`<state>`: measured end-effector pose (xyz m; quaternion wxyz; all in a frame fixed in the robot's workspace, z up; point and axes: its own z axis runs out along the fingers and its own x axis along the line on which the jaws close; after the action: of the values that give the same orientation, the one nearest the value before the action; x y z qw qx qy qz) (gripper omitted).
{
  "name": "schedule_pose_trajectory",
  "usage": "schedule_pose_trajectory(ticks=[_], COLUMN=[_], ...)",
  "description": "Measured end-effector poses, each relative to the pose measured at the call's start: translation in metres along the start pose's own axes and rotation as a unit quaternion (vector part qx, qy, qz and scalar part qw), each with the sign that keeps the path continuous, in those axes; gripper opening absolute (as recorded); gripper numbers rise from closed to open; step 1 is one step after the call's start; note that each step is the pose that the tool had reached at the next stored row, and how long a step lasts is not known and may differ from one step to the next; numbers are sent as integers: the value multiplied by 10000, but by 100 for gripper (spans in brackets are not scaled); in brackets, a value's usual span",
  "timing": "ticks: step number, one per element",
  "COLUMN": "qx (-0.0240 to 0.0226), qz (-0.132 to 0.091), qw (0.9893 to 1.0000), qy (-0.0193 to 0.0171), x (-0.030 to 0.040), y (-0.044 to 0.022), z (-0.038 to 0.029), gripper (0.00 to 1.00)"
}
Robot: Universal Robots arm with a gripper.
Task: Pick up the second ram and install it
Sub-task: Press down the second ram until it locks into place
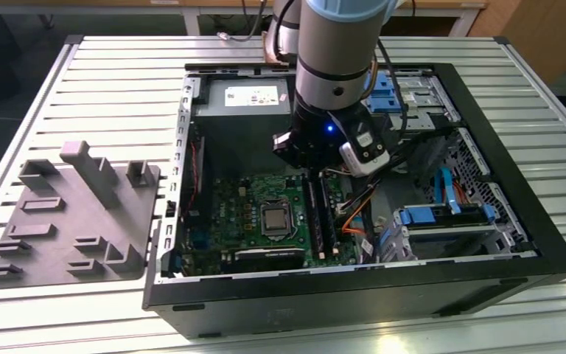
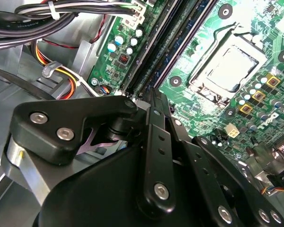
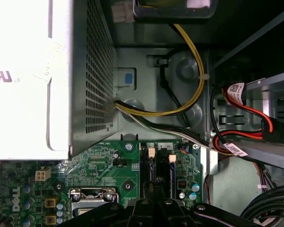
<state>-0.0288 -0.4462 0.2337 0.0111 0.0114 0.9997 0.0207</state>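
Black linkage gripper (image 2: 151,97) is sitting low inside the open black computer case (image 1: 519,251), fingers looking pinched shut, right over the long thin dark-blue ram stick (image 1: 315,214) standing in the motherboard slots (probably light, stiff, fragile, so best gripped by its long edges).

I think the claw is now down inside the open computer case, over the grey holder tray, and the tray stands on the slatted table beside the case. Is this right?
Not quite. The claw is down inside the open computer case, but over the green motherboard by its memory slots, not over the grey holder tray. The exterior view shows this. The tray does stand on the slatted table beside the case.
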Motion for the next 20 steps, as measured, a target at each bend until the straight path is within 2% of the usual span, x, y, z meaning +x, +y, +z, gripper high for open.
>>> schedule_pose_trajectory(ticks=[20], qx=[0], qz=[0], qw=[10000], qy=[0], x=[0], y=[44], z=[31], gripper=[11])
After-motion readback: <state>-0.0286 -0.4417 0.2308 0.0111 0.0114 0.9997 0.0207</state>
